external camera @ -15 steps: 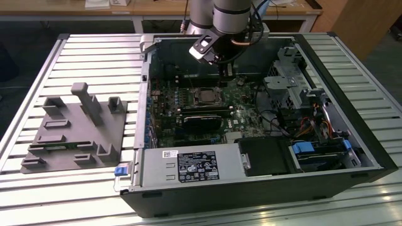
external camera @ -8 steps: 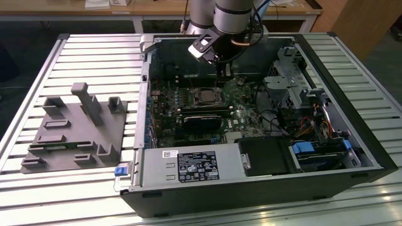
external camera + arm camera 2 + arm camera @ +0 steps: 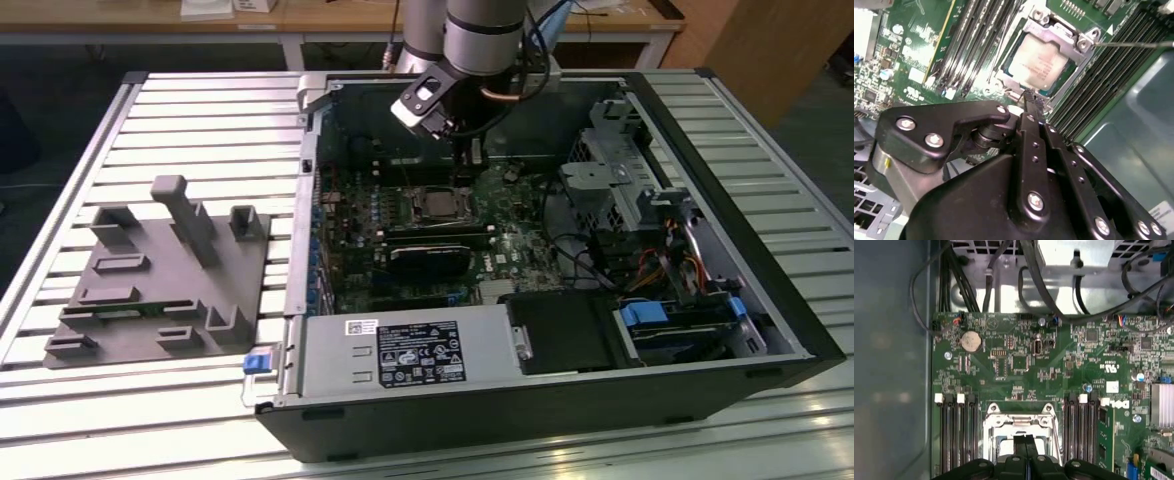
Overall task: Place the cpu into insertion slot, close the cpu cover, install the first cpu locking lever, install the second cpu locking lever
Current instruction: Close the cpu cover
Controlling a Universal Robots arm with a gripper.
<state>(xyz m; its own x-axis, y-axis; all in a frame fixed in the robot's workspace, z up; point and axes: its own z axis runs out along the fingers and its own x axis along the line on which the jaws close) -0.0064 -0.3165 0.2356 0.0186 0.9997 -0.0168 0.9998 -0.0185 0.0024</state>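
The cpu point(image 3: 1036, 62), a pale silver square, lies in the insertion slot point(image 3: 434, 205) of the green motherboard. The silvery cpu cover point(image 3: 1075, 41) lies flat around it; in the first wrist view the cover point(image 3: 1019, 419) frames the socket. A thin metal locking lever point(image 3: 1134, 44) sticks out from the socket's corner over the memory slots. My gripper point(image 3: 1032, 99) is shut, its black fingertips pressed together at the socket's edge with nothing seen between them. The exterior view has the gripper point(image 3: 463, 168) just behind the socket, and the first wrist view has it point(image 3: 1024, 439) over the cover.
Long black memory slots point(image 3: 956, 435) flank the socket on both sides. Black cables point(image 3: 1004, 270) hang over the board's right edge. A black card point(image 3: 430, 262) and the power supply point(image 3: 400, 355) sit nearer the front. A grey fixture point(image 3: 160, 270) stands on the table beside the case.
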